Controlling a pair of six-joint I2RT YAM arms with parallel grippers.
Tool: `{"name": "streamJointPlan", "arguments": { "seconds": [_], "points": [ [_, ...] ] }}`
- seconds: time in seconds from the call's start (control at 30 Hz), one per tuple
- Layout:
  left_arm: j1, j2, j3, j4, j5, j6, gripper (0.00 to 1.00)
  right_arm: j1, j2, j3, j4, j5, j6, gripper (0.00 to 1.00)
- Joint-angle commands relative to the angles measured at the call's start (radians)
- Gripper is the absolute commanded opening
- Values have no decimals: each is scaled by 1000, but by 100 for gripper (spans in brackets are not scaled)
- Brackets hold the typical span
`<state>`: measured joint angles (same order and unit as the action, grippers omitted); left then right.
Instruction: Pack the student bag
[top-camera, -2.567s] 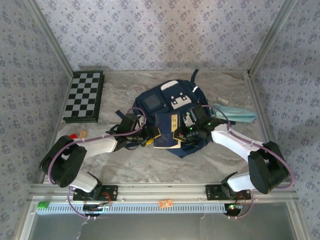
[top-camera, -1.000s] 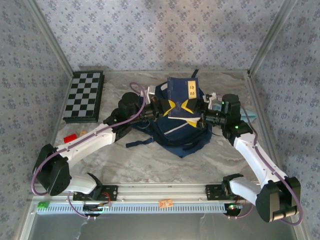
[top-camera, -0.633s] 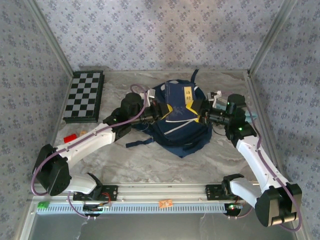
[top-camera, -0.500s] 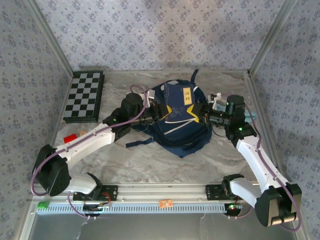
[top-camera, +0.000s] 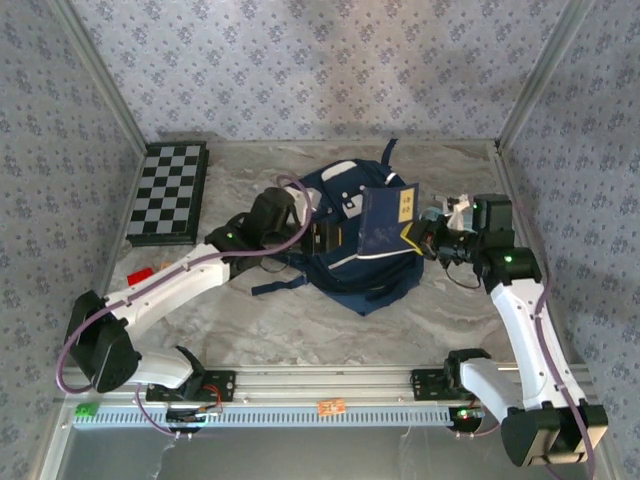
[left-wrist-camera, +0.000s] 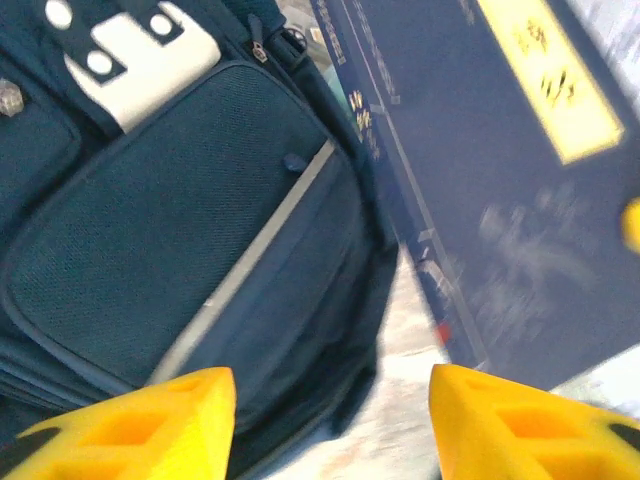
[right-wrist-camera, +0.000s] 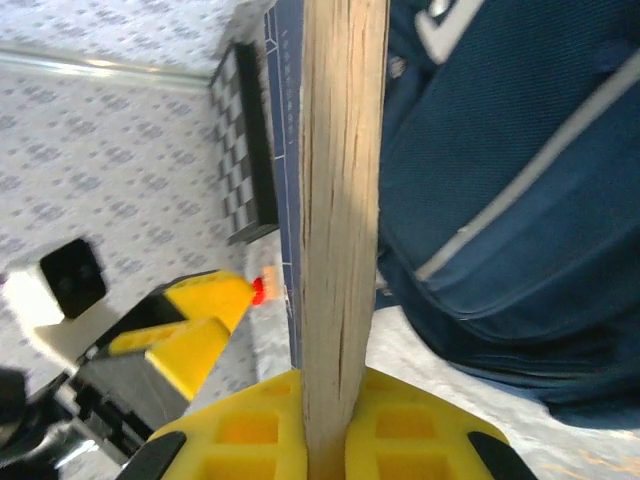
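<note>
The student bag (top-camera: 352, 275), a navy backpack with white patches and a grey stripe, lies mid-table. A navy book (top-camera: 385, 222) with a yellow label is held in the air, tilted with its cover up, over the bag's right side. My right gripper (top-camera: 420, 238) is shut on the book's lower edge. In the right wrist view the book's pale page block (right-wrist-camera: 340, 200) rises between the yellow fingers of that gripper (right-wrist-camera: 335, 425), with the bag (right-wrist-camera: 500, 180) to its right. My left gripper (top-camera: 325, 238) hangs open over the bag's left side. In the left wrist view this gripper (left-wrist-camera: 333, 425) holds nothing, the bag (left-wrist-camera: 180, 250) lies below it, and the book (left-wrist-camera: 500, 170) is apart on the right.
A folded chessboard (top-camera: 168, 192) lies at the back left. A small red piece (top-camera: 140, 274) sits near the left arm. Patterned walls close the table on three sides, and a metal rail (top-camera: 330, 384) runs along the near edge.
The left gripper has opened and let go of the book, and is now higher. The right gripper has shut on the book and swung it rightward, its cover still up.
</note>
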<state>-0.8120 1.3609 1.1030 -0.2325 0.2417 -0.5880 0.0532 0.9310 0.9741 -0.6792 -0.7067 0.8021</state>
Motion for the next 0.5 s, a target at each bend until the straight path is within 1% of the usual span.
{"name": "streamJointPlan", "arguments": {
  "seconds": [0.0, 0.1, 0.13, 0.2, 0.23, 0.33, 0.47],
  "points": [
    [-87, 48, 41, -95, -131, 340, 57, -38, -30, 59, -240, 117, -134, 0],
    [-158, 131, 97, -99, -202, 456, 60, -83, -55, 76, -325, 190, -161, 0],
    [-174, 164, 120, -105, -219, 480, 60, -96, -61, 80, -354, 221, -165, 0],
    [-211, 242, 180, -123, -286, 529, 60, -128, -68, 89, -417, 291, -164, 0],
    [-225, 272, 191, -112, -305, 544, 60, -144, -70, 87, -431, 302, -195, 0],
    [-244, 360, 228, -53, -306, 580, 60, -201, -72, 72, -453, 302, -224, 0],
    [-253, 499, 350, -83, -300, 606, 63, -259, -77, 53, -460, 277, -250, 0]
  ]
}}
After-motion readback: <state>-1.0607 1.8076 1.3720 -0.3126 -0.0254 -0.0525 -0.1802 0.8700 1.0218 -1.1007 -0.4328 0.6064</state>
